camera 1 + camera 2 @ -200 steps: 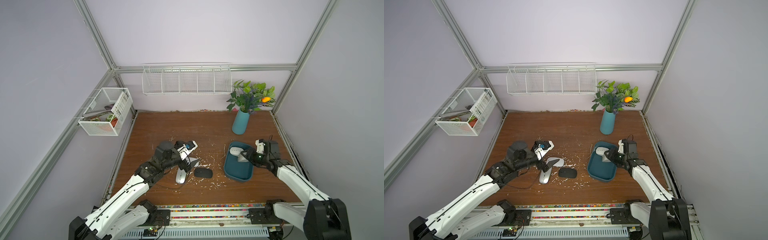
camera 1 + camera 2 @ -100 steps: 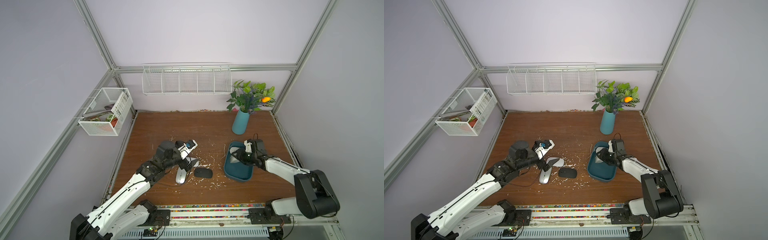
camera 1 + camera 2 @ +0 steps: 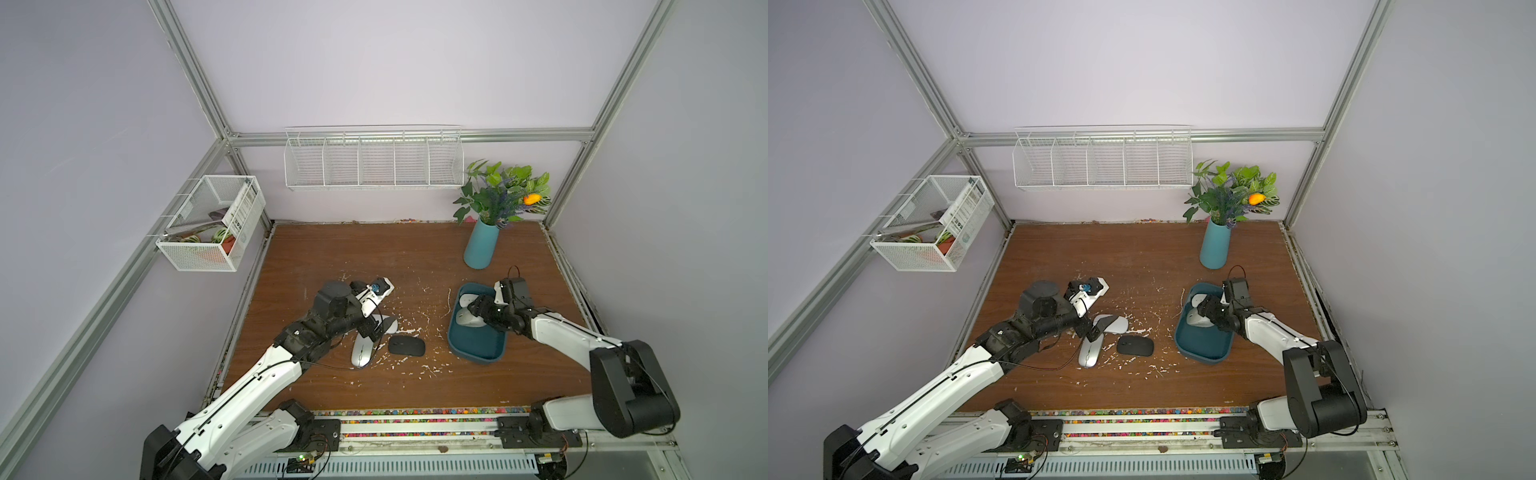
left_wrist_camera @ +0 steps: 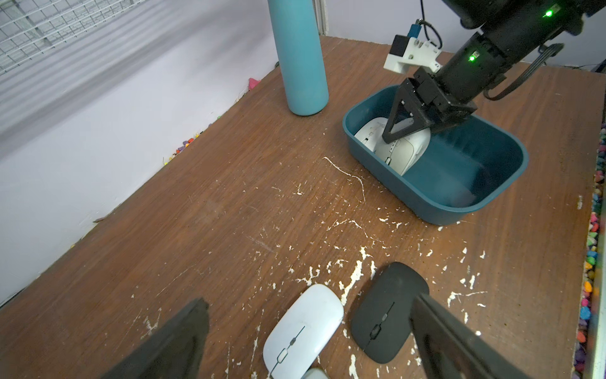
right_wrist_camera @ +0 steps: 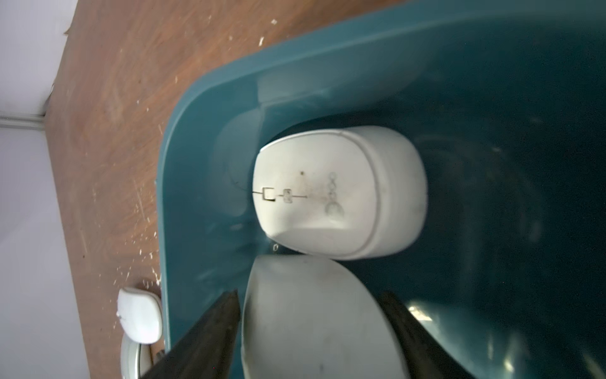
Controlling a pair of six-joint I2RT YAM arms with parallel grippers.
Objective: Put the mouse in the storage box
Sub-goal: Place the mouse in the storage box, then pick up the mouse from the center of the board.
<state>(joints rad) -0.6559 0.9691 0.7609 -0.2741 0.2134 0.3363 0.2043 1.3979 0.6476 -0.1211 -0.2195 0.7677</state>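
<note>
We find the shallow dark teal plastic storage box (image 3: 478, 347), right of centre, holding two white plastic mice (image 3: 466, 298) at its far end; the right gripper (image 5: 310, 295) has its jaws astride the nearer mouse (image 5: 311, 331), though we cannot tell whether they grip; the left gripper (image 4: 310, 302) has its jaws wide apart.

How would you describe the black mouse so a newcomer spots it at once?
On the wooden table, look just left of the teal storage box. Three mice lie loose there: the black mouse is nearest the box, and both neighbours are pale.

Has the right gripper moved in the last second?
Yes. The right gripper has shifted from the box's outer rim inward, toward the wall facing the black mouse.
</note>
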